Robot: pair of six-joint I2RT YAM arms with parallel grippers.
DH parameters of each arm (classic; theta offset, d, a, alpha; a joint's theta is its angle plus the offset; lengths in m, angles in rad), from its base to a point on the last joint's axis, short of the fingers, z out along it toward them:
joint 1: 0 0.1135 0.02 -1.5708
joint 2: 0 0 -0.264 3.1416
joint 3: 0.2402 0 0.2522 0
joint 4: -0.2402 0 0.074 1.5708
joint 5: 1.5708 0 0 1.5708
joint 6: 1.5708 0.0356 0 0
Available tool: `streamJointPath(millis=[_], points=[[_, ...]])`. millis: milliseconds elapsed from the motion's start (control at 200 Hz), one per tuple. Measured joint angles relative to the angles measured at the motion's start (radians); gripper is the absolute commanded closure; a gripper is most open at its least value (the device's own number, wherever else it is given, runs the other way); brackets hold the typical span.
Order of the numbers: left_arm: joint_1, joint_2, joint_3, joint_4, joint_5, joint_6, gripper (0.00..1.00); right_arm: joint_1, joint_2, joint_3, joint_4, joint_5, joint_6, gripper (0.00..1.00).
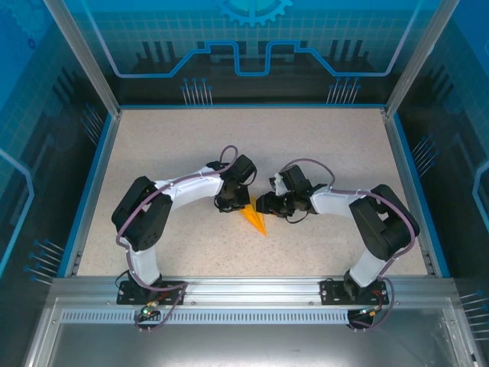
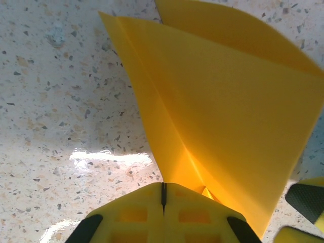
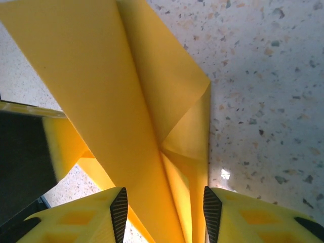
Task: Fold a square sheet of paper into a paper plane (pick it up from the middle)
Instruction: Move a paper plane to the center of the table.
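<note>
My left gripper (image 2: 163,195) is closed tight. Its two yellow fingers meet at a thin seam with the lower end of the paper plane (image 2: 223,116) pinched between them. The folded orange-yellow sheet fans out from that pinch over the speckled table (image 1: 321,145), roughly midway between my two arms; I cannot tell whether its tip touches the surface. I judge this grip to be narrow and near one end, so if I twist this wrist the layers could slip out or crumple at the pinch. The flaps look loose rather than pressed flat, so any pull may undo a fold. My right gripper (image 3: 165,210) is parted, with a black pad on each side of the paper and no clamp on it. If I close it while the layers sit skewed, I would set a crooked crease, and if both hands pull apart the thin sheet could tear. My grippers are also very near each other, so a careless move could knock them together. I can read no brand, label or writing; the back panel (image 1: 252,46) carries a gear outline and line graphics, no words.
</note>
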Motion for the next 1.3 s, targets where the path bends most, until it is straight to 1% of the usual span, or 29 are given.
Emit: streamJointPath(millis=[235, 485, 755, 1010, 1300], points=[[0.001, 0.000, 0.000, 0.007, 0.000, 0.000, 1.00, 0.000, 0.028, 0.003, 0.031, -0.030, 0.000, 0.57], [0.002, 0.000, 0.000, 0.008, 0.000, 0.000, 1.00, 0.002, 0.023, -0.007, 0.068, -0.073, -0.002, 0.57], [0.002, 0.000, 0.000, 0.010, 0.001, 0.000, 1.00, 0.040, 0.019, -0.009, 0.064, -0.079, -0.027, 0.58], [0.002, 0.000, 0.000, 0.011, 0.001, 0.000, 1.00, 0.079, 0.019, 0.005, 0.005, -0.024, -0.062, 0.59], [0.003, 0.000, 0.000, 0.014, 0.001, 0.000, 1.00, 0.109, 0.030, 0.064, -0.060, 0.053, -0.100, 0.66]])
